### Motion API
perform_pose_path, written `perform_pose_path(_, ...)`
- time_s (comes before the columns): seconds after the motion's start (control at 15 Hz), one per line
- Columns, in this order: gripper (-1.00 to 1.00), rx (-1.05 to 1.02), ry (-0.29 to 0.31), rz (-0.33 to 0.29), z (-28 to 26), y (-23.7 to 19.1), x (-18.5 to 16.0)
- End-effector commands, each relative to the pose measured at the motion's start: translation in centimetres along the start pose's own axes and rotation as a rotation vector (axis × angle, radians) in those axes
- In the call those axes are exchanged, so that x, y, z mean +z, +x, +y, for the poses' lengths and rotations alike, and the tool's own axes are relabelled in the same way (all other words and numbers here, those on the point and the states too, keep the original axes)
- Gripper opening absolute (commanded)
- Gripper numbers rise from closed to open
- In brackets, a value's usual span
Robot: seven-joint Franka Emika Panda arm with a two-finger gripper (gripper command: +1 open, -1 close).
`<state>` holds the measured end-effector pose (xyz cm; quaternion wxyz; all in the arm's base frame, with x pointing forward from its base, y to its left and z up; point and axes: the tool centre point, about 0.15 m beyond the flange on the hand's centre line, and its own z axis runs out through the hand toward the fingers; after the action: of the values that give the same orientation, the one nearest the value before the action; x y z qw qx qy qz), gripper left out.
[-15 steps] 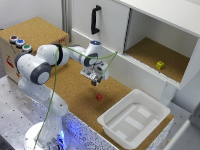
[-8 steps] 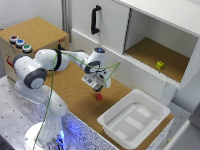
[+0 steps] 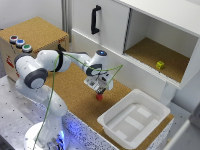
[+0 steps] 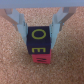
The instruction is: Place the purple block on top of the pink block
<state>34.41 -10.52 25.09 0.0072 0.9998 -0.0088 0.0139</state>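
Fingers (image 4: 19, 22) of the gripper (image 4: 40, 30) sit on either side of the purple block (image 4: 40, 41), closed against its sides. That block is held above the pink block (image 4: 40, 59), which sits on the cork table (image 3: 75, 92) just beside the white bin (image 3: 131, 122).

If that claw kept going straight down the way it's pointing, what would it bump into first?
Most likely the pink block, below the dark purple block held between the gripper fingers. Below those lies the cork tabletop. The fingers touch the purple block.
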Motion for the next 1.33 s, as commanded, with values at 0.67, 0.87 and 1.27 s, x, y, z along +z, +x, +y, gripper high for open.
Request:
perform_pose_path(0.67, 1.00, 0.021, -0.038, 0.036, 0.8, 1.4, -0.3)
perform_pose_path(0.87, 1.00, 0.019, -0.070, 0.058, 0.7, 0.7, -4.3)
perform_pose_path(1.27, 1.00, 0.090, 0.001, 0.092, 1.5, -0.5, -9.3)
